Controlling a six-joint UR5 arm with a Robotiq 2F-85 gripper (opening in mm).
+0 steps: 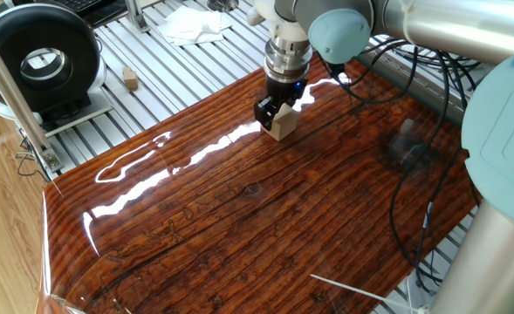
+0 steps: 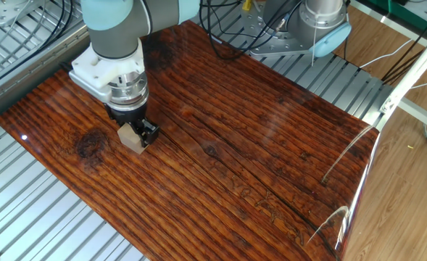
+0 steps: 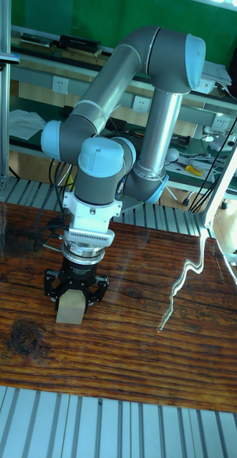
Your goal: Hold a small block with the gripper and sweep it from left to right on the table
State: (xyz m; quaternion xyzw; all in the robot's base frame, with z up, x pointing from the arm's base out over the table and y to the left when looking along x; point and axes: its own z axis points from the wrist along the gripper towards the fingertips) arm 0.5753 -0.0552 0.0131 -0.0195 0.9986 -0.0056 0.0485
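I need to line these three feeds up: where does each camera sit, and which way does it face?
One fixed view: high, beside the arm's base, looking down at the table; gripper shows.
The other fixed view: high on the opposite side, facing the base; wrist shows.
Tall fixed view: raised, table front, whole arm.
All share the small block.
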